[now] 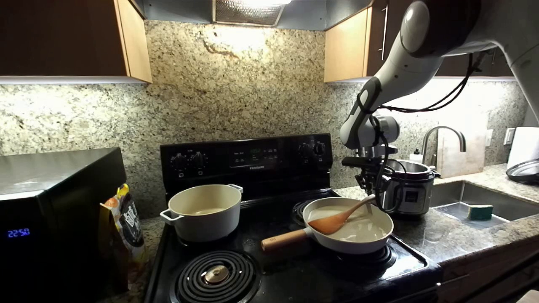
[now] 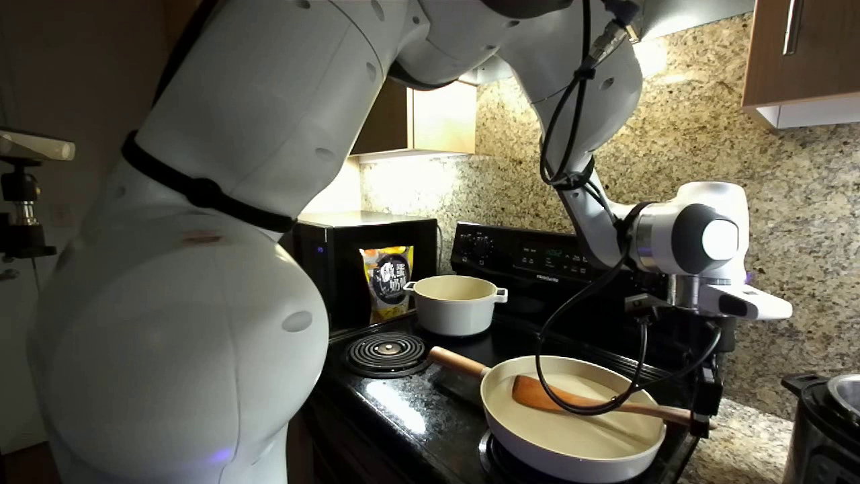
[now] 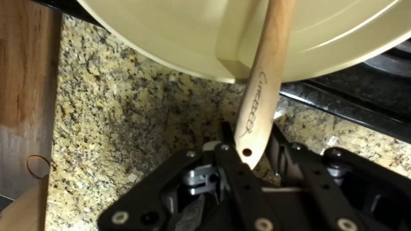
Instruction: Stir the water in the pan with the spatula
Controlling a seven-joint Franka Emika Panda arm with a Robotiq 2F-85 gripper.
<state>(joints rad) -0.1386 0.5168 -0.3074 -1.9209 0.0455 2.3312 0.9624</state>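
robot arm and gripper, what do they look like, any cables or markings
The arm is whitish grey, smooth and rounded, belted by black straps; dark cables loop along it. A faint reddish mark on it is unreadable. The gripper is black and angular, with silver-coloured screws.

The pan [image 1: 358,248] is cream-white, handle [image 1: 286,240] light brown at its 9 o'clock, spatula [image 1: 337,219] kinda orange-brown, paler toward 2 o'clock. Backsplash [image 1: 252,101] at 12 in an exterior view is super speckly beige and grey, bag [image 1: 131,223] at 8 loud yellow and black.
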